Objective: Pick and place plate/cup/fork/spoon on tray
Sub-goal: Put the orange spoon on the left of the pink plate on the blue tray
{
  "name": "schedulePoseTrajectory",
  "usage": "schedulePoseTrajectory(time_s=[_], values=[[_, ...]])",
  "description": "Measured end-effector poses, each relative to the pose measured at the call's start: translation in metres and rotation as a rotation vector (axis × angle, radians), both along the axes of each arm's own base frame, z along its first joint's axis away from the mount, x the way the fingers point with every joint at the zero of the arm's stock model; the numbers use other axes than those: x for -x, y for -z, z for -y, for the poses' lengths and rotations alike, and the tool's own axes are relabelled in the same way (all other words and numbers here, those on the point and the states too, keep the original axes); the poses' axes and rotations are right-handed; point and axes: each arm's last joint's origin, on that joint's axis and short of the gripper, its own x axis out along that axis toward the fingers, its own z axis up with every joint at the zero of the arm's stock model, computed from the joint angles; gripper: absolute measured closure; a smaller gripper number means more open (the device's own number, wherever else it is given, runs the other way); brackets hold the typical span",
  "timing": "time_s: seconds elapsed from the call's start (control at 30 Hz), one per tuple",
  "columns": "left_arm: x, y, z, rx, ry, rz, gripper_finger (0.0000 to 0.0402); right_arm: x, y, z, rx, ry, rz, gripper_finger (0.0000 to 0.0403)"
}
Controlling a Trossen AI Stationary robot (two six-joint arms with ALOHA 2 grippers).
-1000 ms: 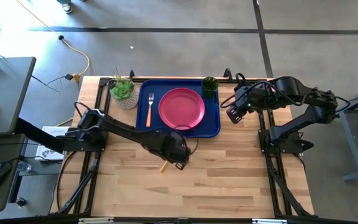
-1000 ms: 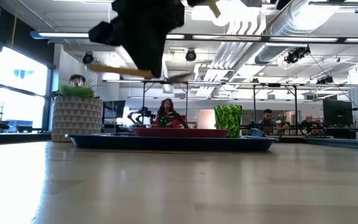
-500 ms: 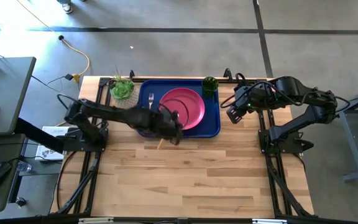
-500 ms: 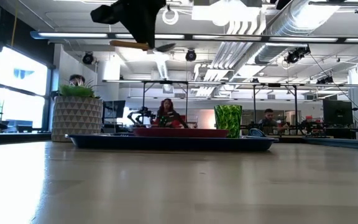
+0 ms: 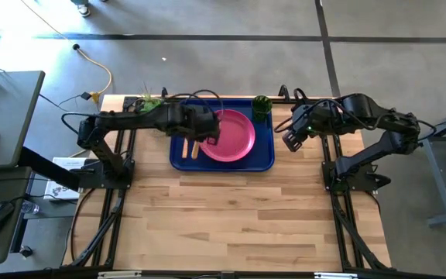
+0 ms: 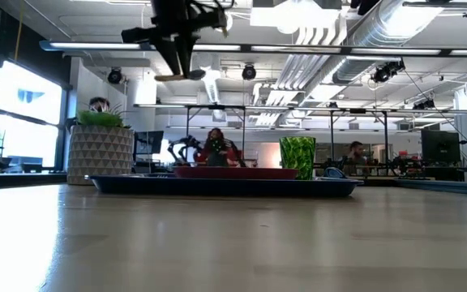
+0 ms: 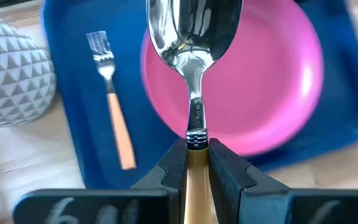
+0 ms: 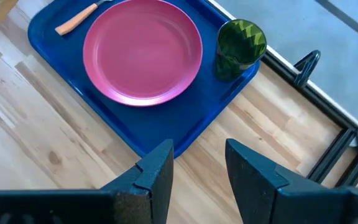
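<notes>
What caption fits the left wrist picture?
Left gripper holding the spoon above the plate on the tray.

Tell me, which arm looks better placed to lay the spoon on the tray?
The left. Its gripper already holds the spoon above the tray, over the plate's edge. The right gripper waits open, beside the tray.

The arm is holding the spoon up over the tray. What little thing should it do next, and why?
Probably lower it. The left gripper is shut on the spoon, held in the air above the tray, where the plate, fork and cup already sit. The right gripper waits open beside the tray.
</notes>
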Motion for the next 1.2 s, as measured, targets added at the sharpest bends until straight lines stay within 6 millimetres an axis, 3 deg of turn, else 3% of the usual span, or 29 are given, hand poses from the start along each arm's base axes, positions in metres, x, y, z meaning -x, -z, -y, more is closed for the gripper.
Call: schedulePoseTrajectory(time_s=[0.33,0.73,0.93,1.2], values=[[0.017,0.041,-0.043,0.105,-0.158,-0.103,0.0367,0.001,0.0,0.013,0.046,-0.037,-0.05,0.0265],[0.026,0.099,-0.072,0.253,-0.243,-0.031,0.0367,0.002,0.0,0.019,0.074,-0.072,-0.084,0.0265],[0.032,0.116,-0.079,0.277,-0.263,-0.002,0.0367,0.002,0.0,0.019,0.075,-0.074,-0.085,0.0265],[0.037,0.124,-0.088,0.288,-0.262,0.004,0.0367,0.002,0.0,0.019,0.075,-0.074,-0.085,0.0265]])
